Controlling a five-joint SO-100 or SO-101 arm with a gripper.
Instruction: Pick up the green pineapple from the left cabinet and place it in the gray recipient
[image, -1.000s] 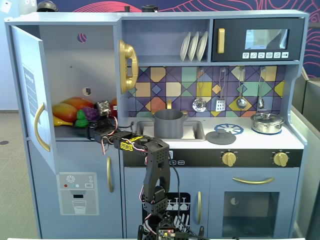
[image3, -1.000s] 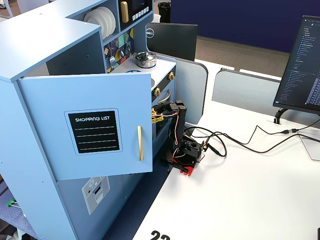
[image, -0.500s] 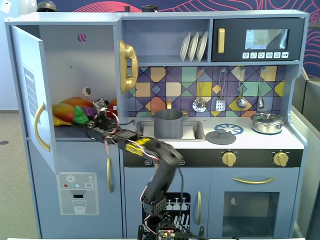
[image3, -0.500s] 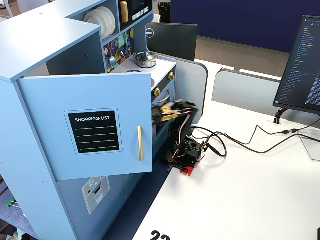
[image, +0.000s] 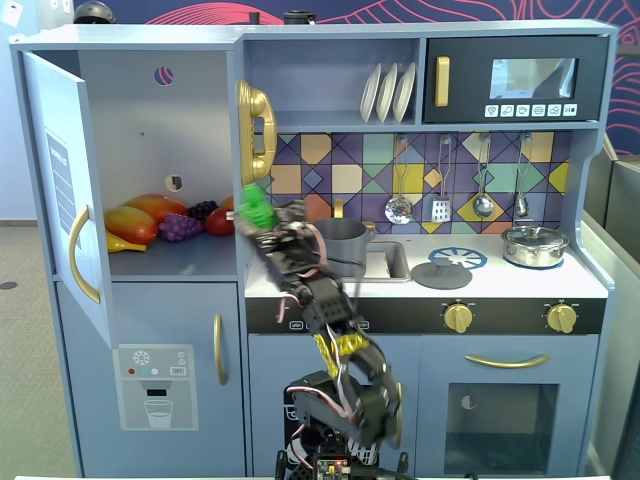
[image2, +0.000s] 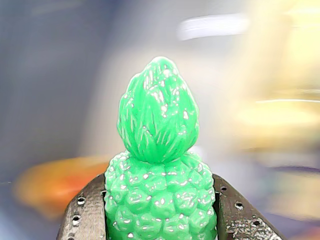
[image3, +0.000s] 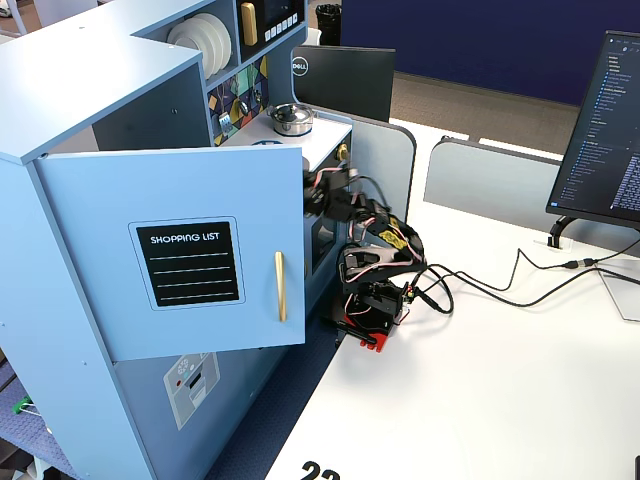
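Note:
The green pineapple (image: 253, 206) is held in my gripper (image: 260, 226), in the air just right of the left cabinet's (image: 150, 130) opening, in front of the gold telephone. In the wrist view the pineapple (image2: 159, 165) stands upright, leafy top up, between my two dark fingers (image2: 84, 216), which press on both sides of its body. The gray recipient (image: 340, 238) stands on the counter by the sink, right of the gripper and partly behind my arm. The cabinet door (image: 60, 180) stands wide open. In the other fixed view the door (image3: 180, 250) hides the gripper tip.
Mango-like fruits (image: 135, 222), purple grapes (image: 180, 227) and a red fruit lie on the cabinet shelf. A flat gray lid (image: 441, 275) and a shiny silver pot (image: 535, 245) sit on the counter to the right. A gold telephone (image: 256, 130) hangs on the wall above the gripper.

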